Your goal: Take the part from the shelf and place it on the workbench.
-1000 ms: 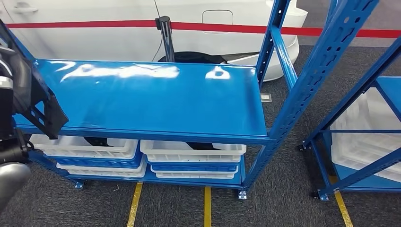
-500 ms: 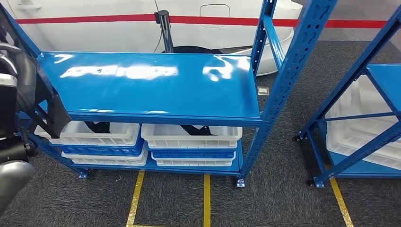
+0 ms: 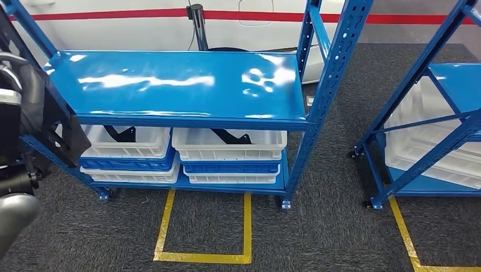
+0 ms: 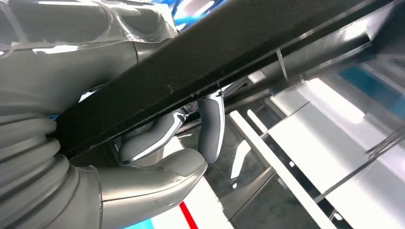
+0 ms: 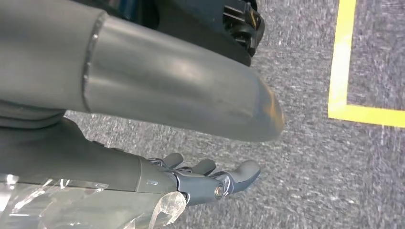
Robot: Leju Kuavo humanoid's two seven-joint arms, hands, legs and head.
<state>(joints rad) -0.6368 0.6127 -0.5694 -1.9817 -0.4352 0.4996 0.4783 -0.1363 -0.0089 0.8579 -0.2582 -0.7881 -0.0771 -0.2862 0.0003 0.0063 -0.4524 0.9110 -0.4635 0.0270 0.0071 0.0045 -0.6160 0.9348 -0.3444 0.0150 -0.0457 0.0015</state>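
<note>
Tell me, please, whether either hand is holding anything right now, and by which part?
The left hand grips a long black part, fingers curled around its edge partway along. The right hand hangs over the carpet holding nothing.

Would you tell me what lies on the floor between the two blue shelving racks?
In the head view, the stretch between the left blue rack and the right blue rack is bare dark grey carpet; a yellow tape line starts near the right rack's foot.
</note>
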